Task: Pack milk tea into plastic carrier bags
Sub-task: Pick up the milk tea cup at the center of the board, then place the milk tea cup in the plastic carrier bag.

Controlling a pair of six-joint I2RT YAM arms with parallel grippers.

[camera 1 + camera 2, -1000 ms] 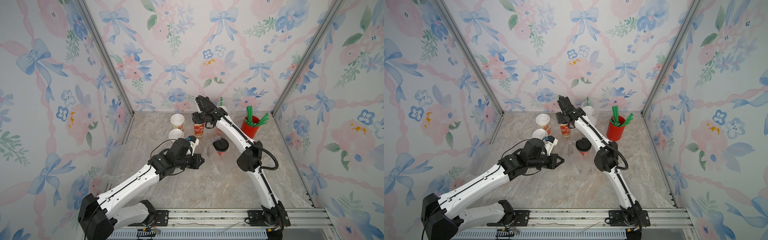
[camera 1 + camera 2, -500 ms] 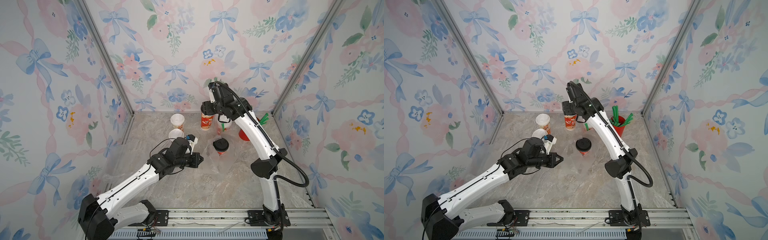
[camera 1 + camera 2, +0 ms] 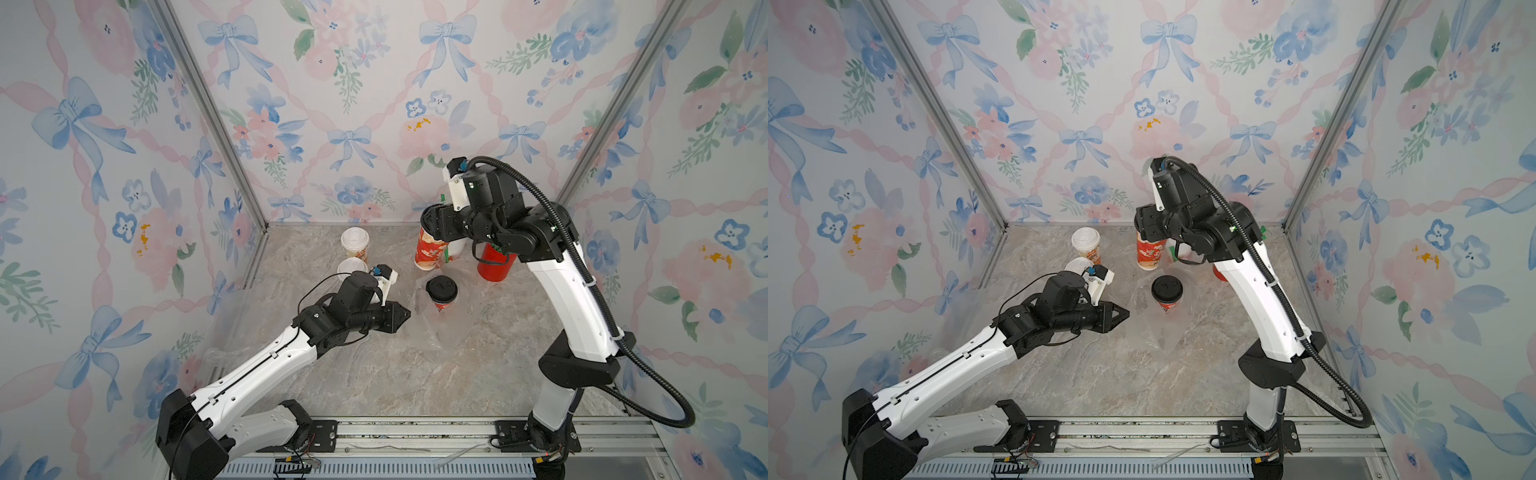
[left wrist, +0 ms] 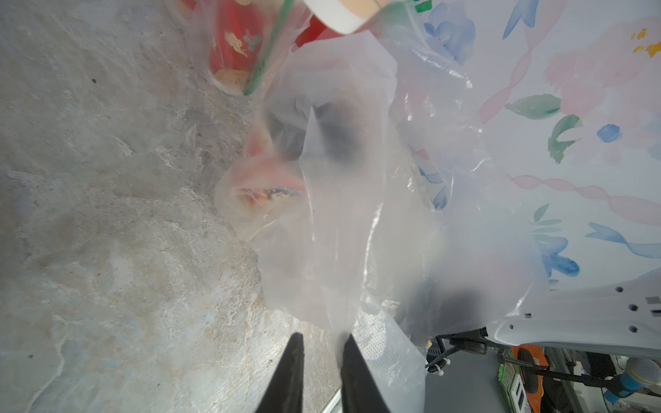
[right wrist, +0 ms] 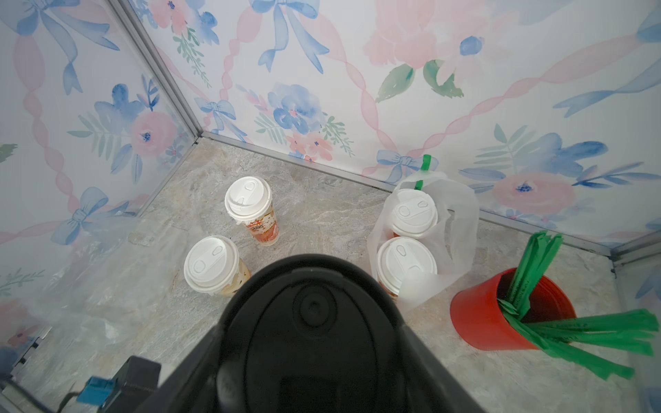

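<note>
Marble tabletop [image 3: 374, 374]. Right end effector [image 3: 434, 226] clamps red black-lidded cup [image 3: 430, 249] aloft. Left end effector [image 3: 402, 315] narrowly parted at clear carrier bag [image 4: 343, 221]. Lower cup straight into mouth.

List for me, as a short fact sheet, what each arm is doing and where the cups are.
right end effector: shut on a red cup, black lid, off the table
left end effector: open a little, at the middle bag
middle bag: one black-lidded cup standing inside
back bag: two white-lidded cups, two straws
loose cups: two, white lids, unbagged
straw cup: red, holds green straws
</note>
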